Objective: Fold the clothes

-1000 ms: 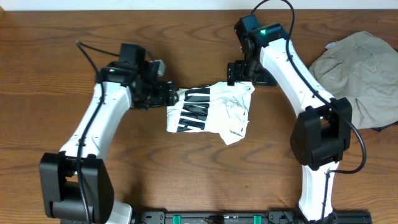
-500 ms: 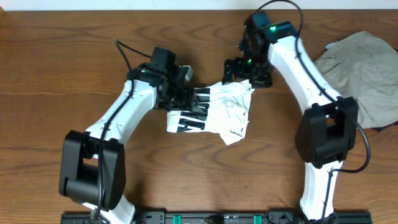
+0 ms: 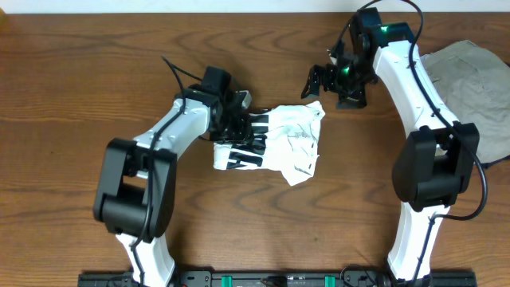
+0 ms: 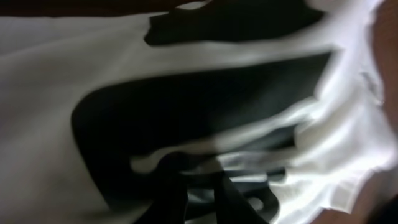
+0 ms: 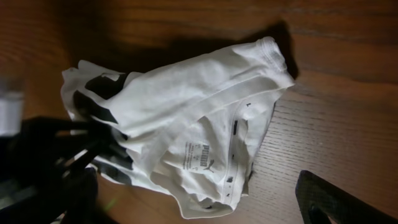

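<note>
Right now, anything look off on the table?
The white T-shirt is rumpled rather than folded flat: lettering bunched at its left, a lower corner jutting askew, neck label exposed. A grey-beige garment sits heaped off to the right.

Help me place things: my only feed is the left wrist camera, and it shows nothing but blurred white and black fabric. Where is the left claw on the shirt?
Observer: Overhead, the left claw is at the left edge of the white T-shirt, over the black lettering.
Operator: And the right claw?
Observer: The right claw is open, off the shirt, just beyond its far right corner.
Operator: Anything else on the table?
Observer: A grey-beige garment lies bunched at the right edge of the wooden table.
</note>
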You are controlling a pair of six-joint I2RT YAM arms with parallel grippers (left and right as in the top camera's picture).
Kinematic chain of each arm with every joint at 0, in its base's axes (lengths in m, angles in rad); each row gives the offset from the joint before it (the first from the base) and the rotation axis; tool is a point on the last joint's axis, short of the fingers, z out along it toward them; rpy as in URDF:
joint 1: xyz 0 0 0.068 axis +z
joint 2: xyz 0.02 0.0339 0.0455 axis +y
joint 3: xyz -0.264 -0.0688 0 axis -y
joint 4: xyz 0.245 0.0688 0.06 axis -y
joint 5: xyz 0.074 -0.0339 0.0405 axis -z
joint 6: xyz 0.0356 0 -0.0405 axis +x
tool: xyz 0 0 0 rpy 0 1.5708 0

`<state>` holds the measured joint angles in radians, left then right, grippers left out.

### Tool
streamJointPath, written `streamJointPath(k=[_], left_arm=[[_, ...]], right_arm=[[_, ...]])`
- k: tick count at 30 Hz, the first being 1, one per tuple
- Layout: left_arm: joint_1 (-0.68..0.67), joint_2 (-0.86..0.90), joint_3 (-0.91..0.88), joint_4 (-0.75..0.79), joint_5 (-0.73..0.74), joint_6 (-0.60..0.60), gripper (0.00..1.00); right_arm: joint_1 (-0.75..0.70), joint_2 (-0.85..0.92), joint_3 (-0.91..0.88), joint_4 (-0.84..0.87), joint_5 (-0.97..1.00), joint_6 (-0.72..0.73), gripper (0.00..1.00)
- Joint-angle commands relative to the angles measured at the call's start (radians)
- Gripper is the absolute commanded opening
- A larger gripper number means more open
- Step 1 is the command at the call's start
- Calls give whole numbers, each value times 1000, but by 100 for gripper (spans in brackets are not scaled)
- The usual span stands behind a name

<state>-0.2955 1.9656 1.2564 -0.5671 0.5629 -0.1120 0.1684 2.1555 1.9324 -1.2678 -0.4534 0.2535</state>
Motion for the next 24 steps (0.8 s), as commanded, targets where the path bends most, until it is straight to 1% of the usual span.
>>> streamJointPath(k=[1,5,9,11,15,16,19,24], left_arm=[[10,42,17,21,-17,-1,19],[32,51,18,47,-137,-2,19],[67,51,18,52,-321,-6,21],[94,51,18,53,-393,-29,22],[169,49,19,48,-422,-37,24],[187,48,19,44,-422,-48,28],[253,39,19,24,-422,-141,29],[369,21,19,11,-421,-388,28]], right_arm=[[16,1,16,-6,-16,-31,99],[29,1,15,-11,10,-31,99],[50,1,1,-15,35,-31,99],[64,1,-13,-15,35,-31,99],[89,1,-41,-10,36,-31,99],[94,1,-49,-4,39,-31,99],[103,1,-75,18,39,-30,99],[119,1,-122,43,39,-30,99]])
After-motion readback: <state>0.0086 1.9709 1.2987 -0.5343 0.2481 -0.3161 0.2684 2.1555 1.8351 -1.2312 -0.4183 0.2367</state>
